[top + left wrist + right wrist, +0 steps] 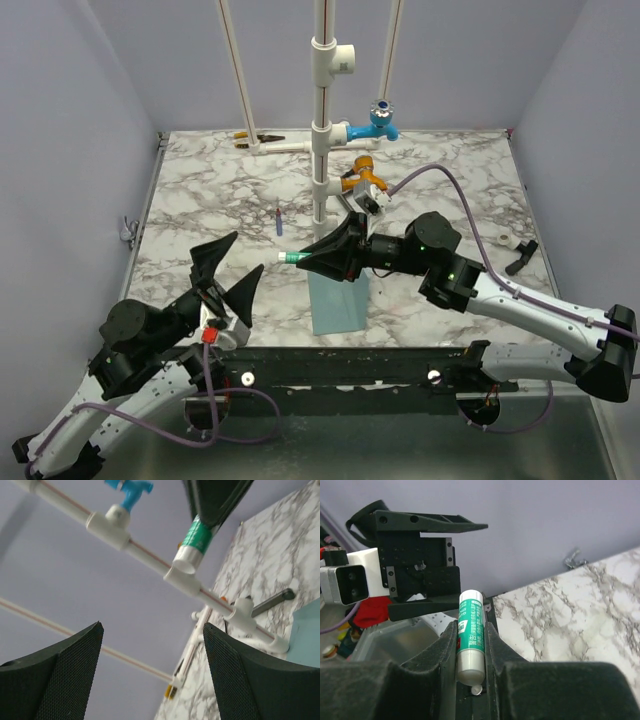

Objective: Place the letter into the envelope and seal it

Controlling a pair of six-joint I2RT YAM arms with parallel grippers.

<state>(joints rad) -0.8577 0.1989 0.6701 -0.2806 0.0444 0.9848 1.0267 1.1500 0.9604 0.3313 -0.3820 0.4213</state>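
The light teal-blue envelope point(335, 298) lies flat on the marble table, near the front middle; one corner of it shows in the left wrist view point(306, 641). The letter is out of view. My right gripper point(318, 257) hovers over the envelope's far end, shut on a green-and-white glue stick point(291, 258) point(470, 632) that is pinched between its fingers point(446, 645). The stick's pale end point(186, 565) points left, toward my left gripper point(232, 272) point(152, 680). That gripper stands open and empty, raised left of the envelope.
A white pipe stand point(322, 130) rises at the table's back middle, with a blue valve point(381, 120) and an orange fitting point(362, 180). A small blue pen point(279, 218) lies left of it. A black tool point(520, 256) rests at the right edge, pliers point(256, 138) at the back.
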